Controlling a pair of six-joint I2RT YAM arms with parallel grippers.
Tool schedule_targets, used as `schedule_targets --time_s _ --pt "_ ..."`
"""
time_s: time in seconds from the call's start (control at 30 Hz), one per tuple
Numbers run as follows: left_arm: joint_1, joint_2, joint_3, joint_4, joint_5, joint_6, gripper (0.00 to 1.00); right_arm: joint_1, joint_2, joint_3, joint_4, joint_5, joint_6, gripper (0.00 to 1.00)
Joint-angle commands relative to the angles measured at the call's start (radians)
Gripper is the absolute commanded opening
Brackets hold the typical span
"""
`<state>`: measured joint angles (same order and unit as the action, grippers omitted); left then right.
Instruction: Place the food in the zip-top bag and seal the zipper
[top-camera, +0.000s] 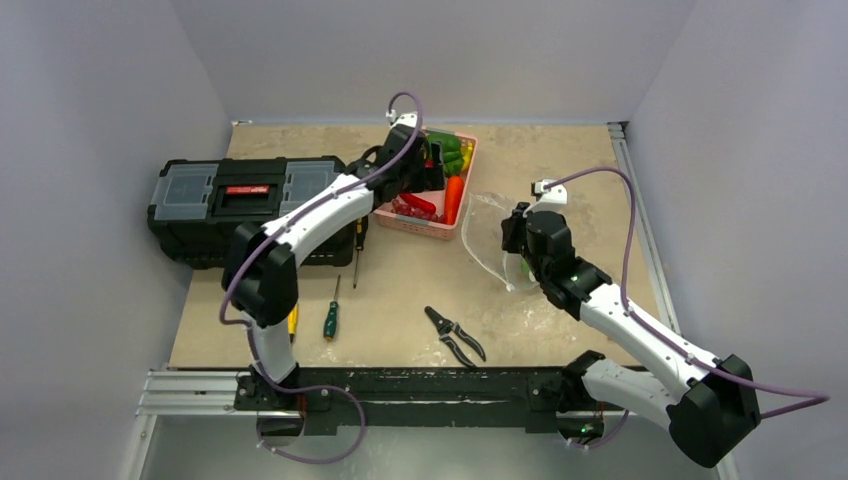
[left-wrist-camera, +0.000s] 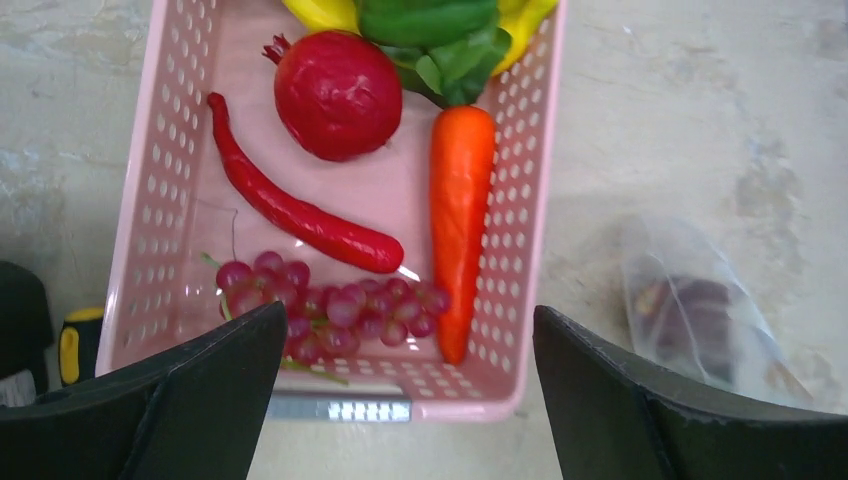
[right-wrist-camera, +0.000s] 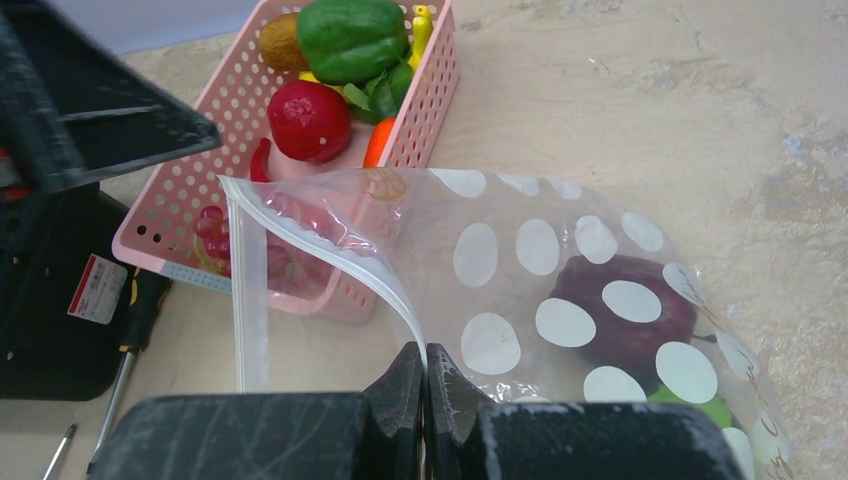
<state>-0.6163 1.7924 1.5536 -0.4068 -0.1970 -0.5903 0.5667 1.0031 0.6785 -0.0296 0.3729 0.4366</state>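
Zip-top bag (right-wrist-camera: 520, 250) mouth toward basket (right-wrist-camera: 175, 195)

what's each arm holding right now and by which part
The right tool pinches the clear white-dotted plastic bag by its pale zipper rim strip. The left tool, open above the pink slatted basket, holds nothing.

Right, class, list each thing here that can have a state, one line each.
bag: open, maroon fruit inside.
zipper: unsealed, one side pinched.
right gripper: shut on the zipper.
pink basket: holding food.
left gripper: open, empty, over the pink basket.
toolbox: lid closed.
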Motion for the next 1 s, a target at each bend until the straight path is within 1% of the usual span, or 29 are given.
schedule_targets --time_s 0.0,0.2,0.33,0.37,0.4,0.5,0.77,0.9,0.97 --pt "0.029 0.131 0.132 0.025 -0.087 0.075 0.93 0.002 -0.004 0.012 0.05 0.006 -0.008 0.0" --pt "0.071 0.262 0.208 0.162 -0.073 -0.016 0.93 0.001 0.0 0.011 0.06 0.004 -0.02 0.0" --pt "0.104 0.35 0.273 0.167 -0.067 -0.151 0.93 0.001 -0.004 0.008 0.061 0.007 -0.03 0.0" --pt "0.106 0.366 0.275 0.179 -0.089 -0.217 0.93 0.001 -0.007 0.005 0.062 0.009 -0.032 0.0" --pt "0.109 0.379 0.271 0.212 -0.097 -0.256 0.92 0.001 -0.011 0.002 0.069 0.008 -0.032 0.0" --pt "0.114 0.42 0.259 0.317 -0.043 -0.314 0.91 0.0 -0.012 0.001 0.071 0.002 -0.035 0.0" --pt "0.115 0.483 0.295 0.28 -0.061 -0.45 0.83 0.001 -0.019 -0.004 0.076 -0.007 -0.035 0.0" --pt "0.114 0.504 0.305 0.266 -0.077 -0.462 0.79 0.0 -0.025 -0.008 0.081 -0.013 -0.036 0.0" --pt "0.115 0.505 0.298 0.265 -0.078 -0.462 0.74 0.0 -0.03 -0.011 0.081 -0.012 -0.036 0.0"
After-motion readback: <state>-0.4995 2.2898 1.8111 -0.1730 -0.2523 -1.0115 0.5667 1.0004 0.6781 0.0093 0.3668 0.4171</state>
